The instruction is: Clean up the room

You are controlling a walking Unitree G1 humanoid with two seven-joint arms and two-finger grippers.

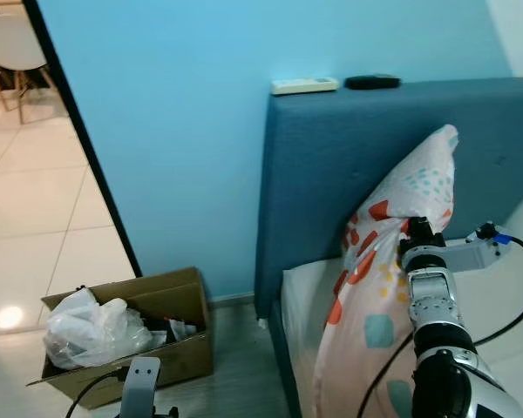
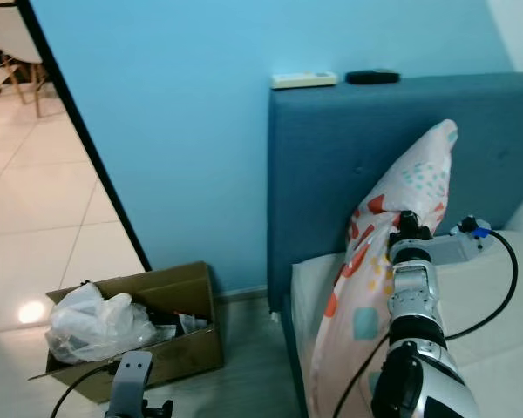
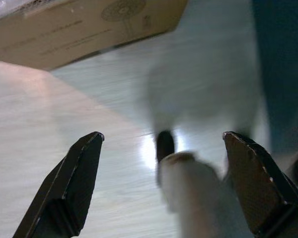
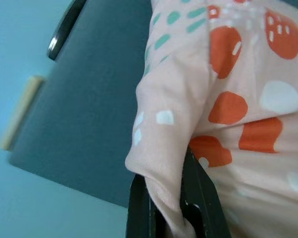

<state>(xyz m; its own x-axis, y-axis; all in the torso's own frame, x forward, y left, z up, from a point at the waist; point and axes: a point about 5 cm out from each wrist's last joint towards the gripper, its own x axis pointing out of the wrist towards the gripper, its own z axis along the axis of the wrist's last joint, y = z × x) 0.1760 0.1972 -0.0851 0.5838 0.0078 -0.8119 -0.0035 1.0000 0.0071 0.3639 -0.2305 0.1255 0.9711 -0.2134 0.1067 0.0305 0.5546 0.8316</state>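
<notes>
Right claw [image 4: 171, 208] pinches only a fold of pillow [image 1: 392, 261], center-right; it could slip. Left claw [image 3: 164, 148] open, idle.

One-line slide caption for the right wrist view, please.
Right hand pinches a fold of the spotted pillow beside the blue headboard.

Soft, even daylight fills the head views, which stay sharp. A bright glare spot sits on the glossy pale tiled floor [image 1: 9, 316]. The left wrist view is motion-blurred, with a smeared pale shape and floor glare. The right wrist view is bright and slightly soft.
</notes>
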